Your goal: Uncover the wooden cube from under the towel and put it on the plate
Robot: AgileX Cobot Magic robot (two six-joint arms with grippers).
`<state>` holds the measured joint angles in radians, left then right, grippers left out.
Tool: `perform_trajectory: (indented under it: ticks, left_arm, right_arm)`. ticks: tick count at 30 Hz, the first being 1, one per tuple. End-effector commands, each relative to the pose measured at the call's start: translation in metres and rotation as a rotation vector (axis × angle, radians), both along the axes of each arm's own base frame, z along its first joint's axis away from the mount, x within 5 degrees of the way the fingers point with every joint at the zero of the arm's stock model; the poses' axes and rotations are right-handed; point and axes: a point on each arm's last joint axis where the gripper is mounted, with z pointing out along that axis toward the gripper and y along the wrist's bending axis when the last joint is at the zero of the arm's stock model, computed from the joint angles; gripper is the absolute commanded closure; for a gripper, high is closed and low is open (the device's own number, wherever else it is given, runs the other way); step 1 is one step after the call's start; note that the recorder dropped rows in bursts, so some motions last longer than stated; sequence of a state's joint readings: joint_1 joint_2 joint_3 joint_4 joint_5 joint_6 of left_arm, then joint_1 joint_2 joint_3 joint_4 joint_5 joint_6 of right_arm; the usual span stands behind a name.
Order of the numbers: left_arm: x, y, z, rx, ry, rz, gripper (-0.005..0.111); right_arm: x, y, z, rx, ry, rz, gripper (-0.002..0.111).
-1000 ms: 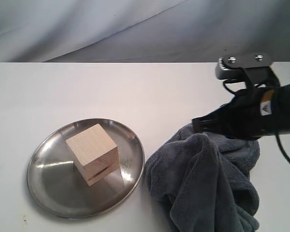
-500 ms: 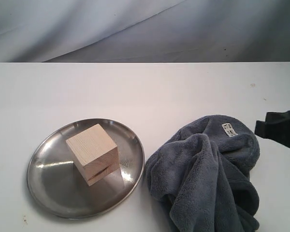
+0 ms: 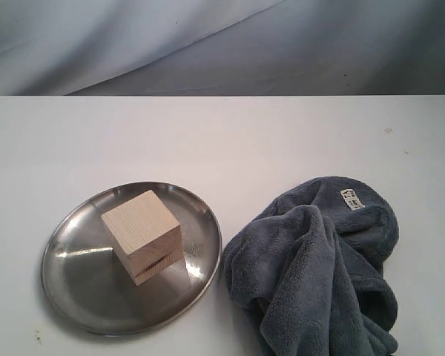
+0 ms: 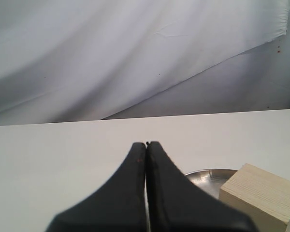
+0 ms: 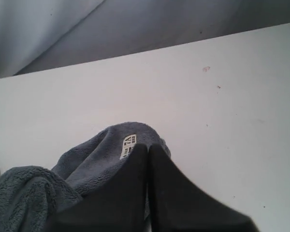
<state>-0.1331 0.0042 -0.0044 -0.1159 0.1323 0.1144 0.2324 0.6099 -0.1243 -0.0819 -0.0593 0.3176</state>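
Table: carries everything; a draped backdrop hangs behind its far edge.
Plate: flat on the table, front left in the exterior view.
Wooden cube: on the plate, inside the rim, near the middle.
Towel: bunched heap on the table, right of the plate; its left fold lies just beside the plate rim, its near end runs out of view.
Label: on the towel's far hump, towards the right.
Cube to towel: apart, plate rim between.
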Motion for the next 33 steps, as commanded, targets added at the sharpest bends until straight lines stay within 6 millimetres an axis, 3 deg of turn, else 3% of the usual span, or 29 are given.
perform_trajectory:
  ticks: [1,5,20,33]
  left_arm:
    - [0.000,0.000,-0.001,-0.004,0.001,-0.005,0.107]
    - [0.000,0.000,-0.001,-0.004,0.001,-0.005,0.107]
    - [0.000,0.000,-0.001,-0.004,0.001,-0.005,0.107]
    - [0.000,0.000,-0.001,-0.004,0.001,-0.005,0.107]
  right_arm:
    - [-0.016,-0.007,-0.006,0.005,-0.080,-0.029,0.108]
    - [-0.029,-0.010,-0.015,-0.027,-0.135,-0.020,0.108]
    - [-0.058,-0.016,-0.006,-0.084,-0.335,-0.010,0.108]
    - [-0.058,-0.015,-0.008,-0.132,-0.324,0.007,0.108]
